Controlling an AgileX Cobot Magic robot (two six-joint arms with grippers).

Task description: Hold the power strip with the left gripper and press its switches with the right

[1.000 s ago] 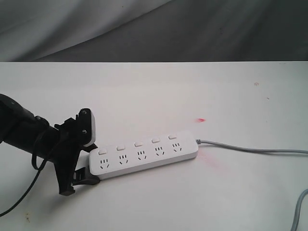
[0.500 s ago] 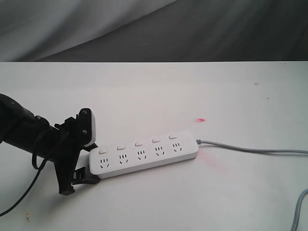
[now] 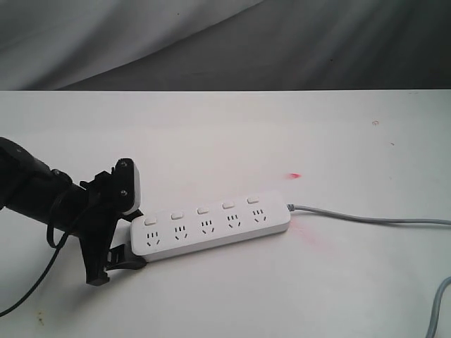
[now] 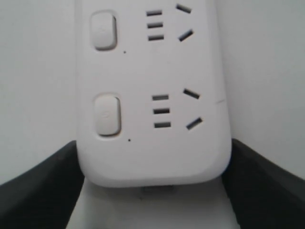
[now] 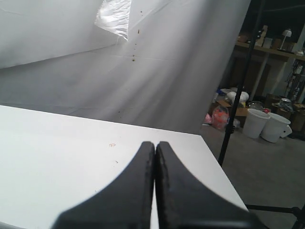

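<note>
Left gripper (image 3: 131, 238) has its fingers (image 4: 38, 191) clamped on the power strip (image 3: 211, 231) (flat on the tabletop (image 3: 211, 134)); right gripper (image 5: 155, 148) fingers pressed together, empty.

The white power strip (image 3: 211, 229) lay flat near the counter's front-left, its five switches (image 3: 203, 210) facing up. The left gripper (image 3: 131, 239) clamped its left end. The right gripper (image 5: 155, 149), fingers pressed together, hung above the counter.

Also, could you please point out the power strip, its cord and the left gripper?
power strip (image 3: 211, 229), exterior view, middle of its top face.
cord (image 3: 366, 219), exterior view, midway along it.
left gripper (image 3: 137, 239), exterior view, between its fingertips.
</note>
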